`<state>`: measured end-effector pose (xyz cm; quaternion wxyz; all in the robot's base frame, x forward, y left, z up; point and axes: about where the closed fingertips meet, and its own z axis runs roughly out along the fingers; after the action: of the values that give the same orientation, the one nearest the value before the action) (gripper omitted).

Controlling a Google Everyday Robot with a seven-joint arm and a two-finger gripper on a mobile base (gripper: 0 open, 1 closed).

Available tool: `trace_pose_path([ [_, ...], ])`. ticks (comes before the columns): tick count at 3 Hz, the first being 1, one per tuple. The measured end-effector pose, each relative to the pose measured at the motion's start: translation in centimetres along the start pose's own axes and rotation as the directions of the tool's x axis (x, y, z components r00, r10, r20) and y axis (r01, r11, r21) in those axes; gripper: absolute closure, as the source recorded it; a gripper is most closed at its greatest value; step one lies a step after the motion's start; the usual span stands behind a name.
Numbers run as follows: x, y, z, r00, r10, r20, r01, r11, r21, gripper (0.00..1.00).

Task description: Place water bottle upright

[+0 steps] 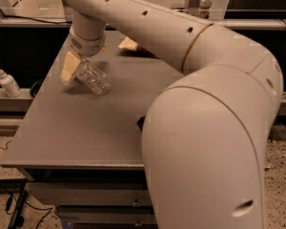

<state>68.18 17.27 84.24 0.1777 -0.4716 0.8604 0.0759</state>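
One bottle [94, 78] tilted at the open gripper [76, 69]
The gripper, over the far-left part of the table [62, 128], is open around the bottle's upper end; the clear body slants down and to the right from it, base low over the tabletop.

Nothing written, no brand and no number can be read anywhere. The tan-fingered gripper [74, 71] hangs over the far left part of the grey table [81, 128], open around the small clear ribbed plastic water bottle [94, 78], which shows no legible lettering. The small white pump-dispenser bottle [7, 82], well to the claw's left, shows none either.
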Motion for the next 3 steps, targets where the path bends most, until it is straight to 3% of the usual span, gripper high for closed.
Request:
trace_pose_path([
  [1, -0.81, -0.24, 0.34, 0.999, -0.007, -0.032, 0.008, 0.9993, 0.035, 0.18],
  [3, -0.46, -0.07, 0.21, 0.998, -0.001, -0.063, 0.005, 0.9976, 0.069, 0.65],
])
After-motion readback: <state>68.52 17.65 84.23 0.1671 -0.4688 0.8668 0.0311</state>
